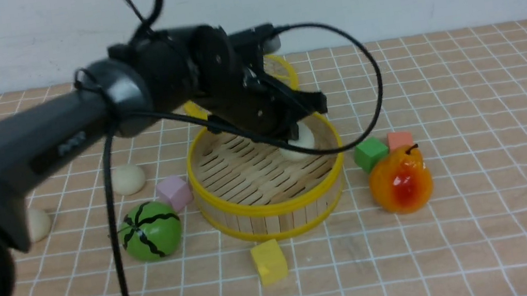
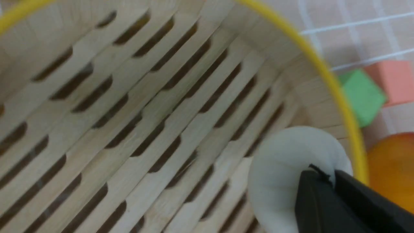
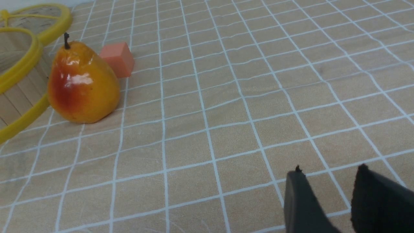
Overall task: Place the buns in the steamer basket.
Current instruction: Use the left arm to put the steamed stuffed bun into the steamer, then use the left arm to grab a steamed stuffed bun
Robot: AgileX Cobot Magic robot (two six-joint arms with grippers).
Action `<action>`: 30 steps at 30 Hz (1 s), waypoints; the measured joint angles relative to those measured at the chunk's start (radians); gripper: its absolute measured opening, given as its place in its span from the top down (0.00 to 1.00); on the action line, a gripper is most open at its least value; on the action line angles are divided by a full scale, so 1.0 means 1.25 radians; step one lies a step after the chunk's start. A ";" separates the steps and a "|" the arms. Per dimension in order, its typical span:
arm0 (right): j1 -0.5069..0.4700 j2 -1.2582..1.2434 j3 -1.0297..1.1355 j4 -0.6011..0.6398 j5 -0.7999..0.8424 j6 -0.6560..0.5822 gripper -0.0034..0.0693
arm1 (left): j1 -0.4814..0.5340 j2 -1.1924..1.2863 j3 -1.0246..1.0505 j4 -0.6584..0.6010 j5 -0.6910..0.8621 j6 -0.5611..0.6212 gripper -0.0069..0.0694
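The steamer basket (image 1: pixel 272 209) stands mid-table, and its slatted floor fills the left wrist view (image 2: pixel 145 106). My left gripper (image 1: pixel 295 130) reaches down into it and is shut on a cream-white bun (image 1: pixel 303 141), low by the basket's far right wall. In the left wrist view the black fingertips (image 2: pixel 330 176) pinch the bun (image 2: pixel 284 174). Two more buns lie on the table left of the basket, one nearer (image 1: pixel 128 178) and one partly hidden behind the left arm (image 1: pixel 37 223). My right gripper (image 3: pixel 330 170) is open and empty above bare table, and is out of the front view.
A green striped watermelon ball (image 1: pixel 150 231) and a pink cube (image 1: pixel 174 192) sit left of the basket. A yellow cube (image 1: pixel 269 261) lies in front of it. A green cube (image 1: pixel 370 153), a salmon cube (image 1: pixel 399 139) and a pear (image 1: pixel 400 181) are on its right. A flat woven lid (image 1: pixel 283 69) lies behind.
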 joint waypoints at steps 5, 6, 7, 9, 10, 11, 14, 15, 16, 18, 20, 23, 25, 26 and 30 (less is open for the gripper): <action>0.000 0.000 0.000 0.000 0.000 0.000 0.62 | 0.001 0.048 0.001 0.000 0.002 -0.014 0.87; 0.000 0.000 0.000 0.000 0.000 0.000 0.62 | 0.001 0.050 0.001 0.000 0.001 -0.017 0.84; 0.000 0.000 0.000 0.000 0.000 0.000 0.62 | 0.001 0.050 0.001 0.000 0.001 -0.017 0.84; 0.000 0.000 0.000 0.000 0.000 0.000 0.62 | 0.001 0.044 0.000 0.000 0.003 -0.019 0.76; 0.000 0.000 0.000 0.000 0.000 0.000 0.62 | 0.001 0.038 0.000 0.003 0.011 -0.020 0.72; 0.000 0.000 0.000 0.000 0.000 0.000 0.62 | 0.001 0.032 0.000 0.007 0.020 -0.020 0.68; 0.000 0.000 0.000 0.000 0.000 0.000 0.62 | 0.001 0.001 0.000 0.028 0.057 -0.020 0.51; 0.000 0.000 0.000 0.000 0.000 0.000 0.62 | 0.001 -0.013 -0.001 0.043 0.073 -0.020 0.46; 0.000 0.000 0.000 0.000 0.000 0.000 0.62 | 0.001 -0.028 -0.001 0.059 0.087 -0.020 0.42; 0.000 0.000 0.000 0.000 0.000 0.000 0.62 | 0.002 -0.057 -0.001 0.091 0.112 -0.020 0.38; 0.000 0.000 0.000 0.000 0.000 0.000 0.62 | 0.015 -0.120 -0.002 0.163 0.152 -0.020 0.34; 0.000 0.000 0.000 0.000 0.000 0.000 0.62 | 0.071 -0.204 -0.004 0.220 0.209 -0.023 0.35; 0.000 0.000 0.000 0.000 0.000 0.000 0.62 | 0.131 -0.248 -0.001 0.233 0.255 -0.023 0.37; 0.000 0.000 0.000 0.000 0.000 0.000 0.62 | 0.138 -0.252 0.000 0.233 0.260 -0.023 0.38; 0.000 0.000 0.000 0.000 0.000 0.000 0.62 | 0.300 -0.287 0.068 0.212 0.313 -0.023 0.45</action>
